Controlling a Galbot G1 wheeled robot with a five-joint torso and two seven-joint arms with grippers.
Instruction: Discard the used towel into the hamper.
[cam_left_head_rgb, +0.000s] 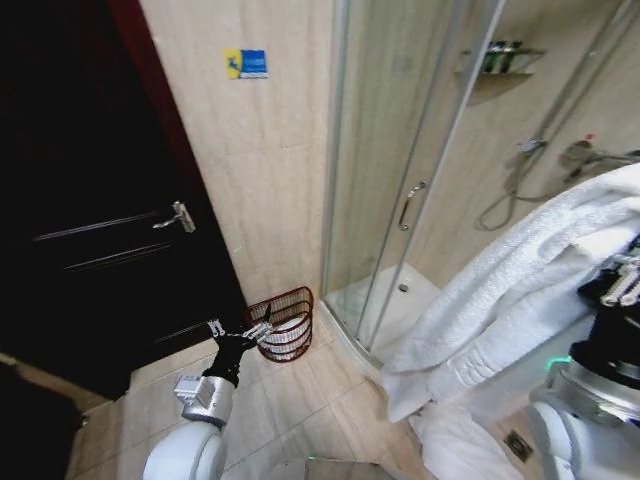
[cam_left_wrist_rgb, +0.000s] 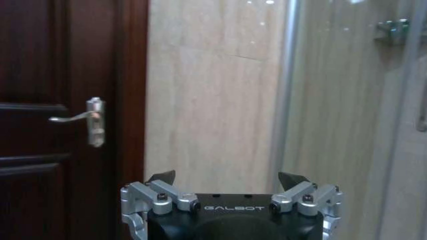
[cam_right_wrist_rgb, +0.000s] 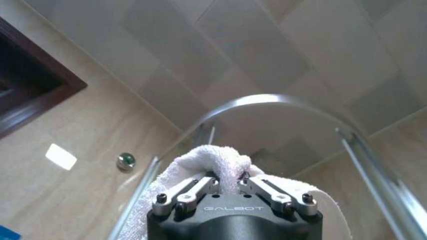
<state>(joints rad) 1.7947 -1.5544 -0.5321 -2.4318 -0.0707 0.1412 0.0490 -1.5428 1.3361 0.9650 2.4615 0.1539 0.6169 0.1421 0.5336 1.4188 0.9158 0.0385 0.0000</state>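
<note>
The right gripper is clenched on the towel, lifted well apart from the hamper beside the spread, empty left gripper; dropping it in remains.

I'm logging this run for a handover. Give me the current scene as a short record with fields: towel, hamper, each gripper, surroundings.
towel: white towel, bunched and held up at the robot's right, hanging down toward the floor
hamper: reddish-brown wire basket on the tiled floor, between the dark door and the shower enclosure; something white in it
right gripper: shut on a fold of the towel, pointing up toward the ceiling
left gripper: open, empty, low, in front of the hamper
task state: towel not yet in the hamper
</note>
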